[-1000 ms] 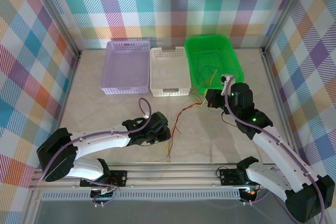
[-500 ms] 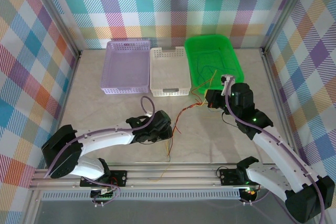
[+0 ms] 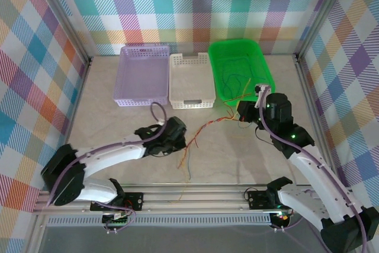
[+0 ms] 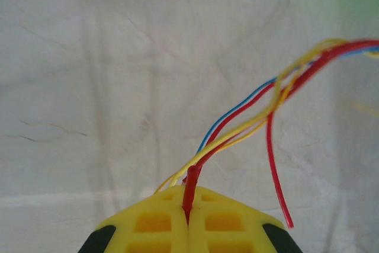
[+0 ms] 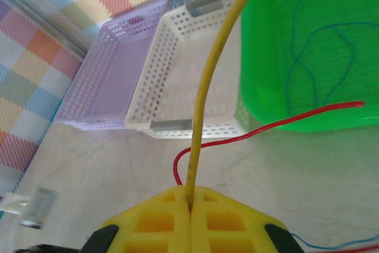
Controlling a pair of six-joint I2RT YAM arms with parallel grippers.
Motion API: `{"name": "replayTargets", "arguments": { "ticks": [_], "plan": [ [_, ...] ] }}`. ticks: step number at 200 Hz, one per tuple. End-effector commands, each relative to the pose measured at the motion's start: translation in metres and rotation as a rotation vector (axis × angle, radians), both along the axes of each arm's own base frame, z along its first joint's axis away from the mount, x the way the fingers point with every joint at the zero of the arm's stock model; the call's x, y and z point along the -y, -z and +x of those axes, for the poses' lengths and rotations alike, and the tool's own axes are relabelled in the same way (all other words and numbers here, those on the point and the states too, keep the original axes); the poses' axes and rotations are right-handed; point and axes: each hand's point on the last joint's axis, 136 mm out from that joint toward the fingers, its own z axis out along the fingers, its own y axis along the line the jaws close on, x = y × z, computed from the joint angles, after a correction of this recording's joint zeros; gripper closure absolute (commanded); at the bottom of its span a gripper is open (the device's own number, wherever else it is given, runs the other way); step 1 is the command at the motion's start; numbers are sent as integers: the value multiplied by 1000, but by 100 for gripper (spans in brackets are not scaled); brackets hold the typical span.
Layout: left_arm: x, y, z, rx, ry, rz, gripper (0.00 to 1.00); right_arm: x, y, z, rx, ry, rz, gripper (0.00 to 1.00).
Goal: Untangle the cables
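Note:
The cables (image 3: 208, 124) are thin red, yellow and blue wires strung between my two grippers over the tabletop, with loose ends (image 3: 188, 161) trailing toward the near edge. My left gripper (image 3: 181, 138) (image 4: 188, 208) is shut on a red cable (image 4: 192, 185); yellow, blue and other red strands (image 4: 260, 108) run off up and to the right. My right gripper (image 3: 241, 113) (image 5: 189, 197) is shut on a yellow cable (image 5: 212, 81) that rises straight from its jaws. A red cable (image 5: 266, 127) crosses behind it, and blue cables (image 5: 299, 57) lie in the green basket (image 5: 256, 57).
Three baskets stand in a row at the back: purple (image 3: 142, 102), white (image 3: 190, 105) and green (image 3: 237, 44). Bare marble tabletop (image 3: 118, 122) lies between the baskets and the arms. A metal rail (image 3: 195, 192) runs along the near edge.
My left gripper closed on the red cable and moved back, away from the near edge. The bundle between the grippers has pulled straighter. The right gripper shifted slightly right.

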Motion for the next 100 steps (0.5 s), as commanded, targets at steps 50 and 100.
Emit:
{"name": "replayTargets", "arguments": {
  "ticks": [50, 100],
  "plan": [
    [-132, -49, 7, -25, -148, 43, 100, 68, -4, 10, -75, 230, 75, 100],
    [-172, -80, 16, -2, -234, -6, 100, 101, 4, 3, -98, 376, 94, 100]
  ]
}}
